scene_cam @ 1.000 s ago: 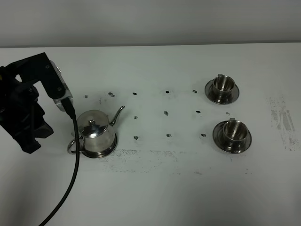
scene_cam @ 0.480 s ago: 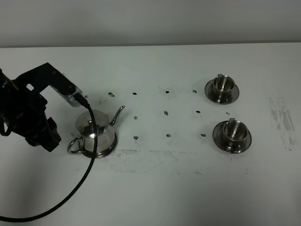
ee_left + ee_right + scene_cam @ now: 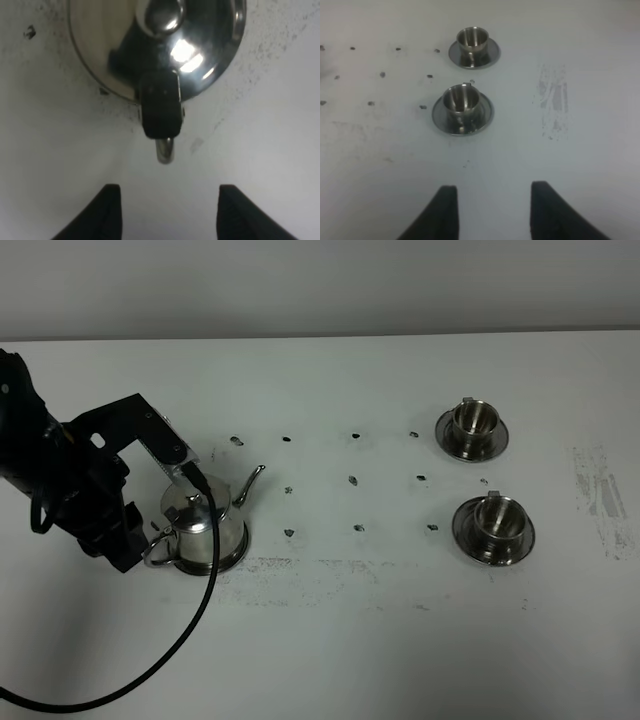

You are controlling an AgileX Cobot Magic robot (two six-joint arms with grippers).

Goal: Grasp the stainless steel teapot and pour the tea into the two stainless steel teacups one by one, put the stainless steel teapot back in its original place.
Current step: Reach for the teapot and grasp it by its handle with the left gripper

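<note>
1. The stainless steel teapot (image 3: 205, 525) is standing upright on the white tabletop (image 3: 330, 640) with its lid closed and the lid knob (image 3: 193, 502) pointing up. The lid is hiding whatever is inside.
2. Its thin spout (image 3: 250, 483) is pointing toward the side where the cups are sitting, and its loop handle (image 3: 164, 150) is sticking out on the opposite side.
3. The left gripper (image 3: 169, 212) is hovering just beside the teapot on its handle side, with its jaws spread apart and gripping nothing. In the left wrist view the handle is lining up with the gap between the two fingers (image 3: 107, 212) but is stopping short of them, touching neither.
4. The black left arm (image 3: 70, 480) is leaning in from the teapot's handle side. A black cable (image 3: 190, 640) is running down past the teapot's front.
5. The far teacup (image 3: 474, 420) and the near teacup (image 3: 497, 518) are sitting upright well apart from the teapot on its spout side. Each is resting on its own round saucer (image 3: 520, 540).
6. The right gripper (image 3: 492, 212) is hovering over bare tabletop, well apart from the teapot on the spout side. Its jaws are released and empty, and both cups are lying ahead of it.
7. Dark specks (image 3: 352, 480) are dotting the tabletop between the teapot and the cups. A scuffed patch (image 3: 600, 495) is showing beyond the cups, farther from the teapot.
</note>
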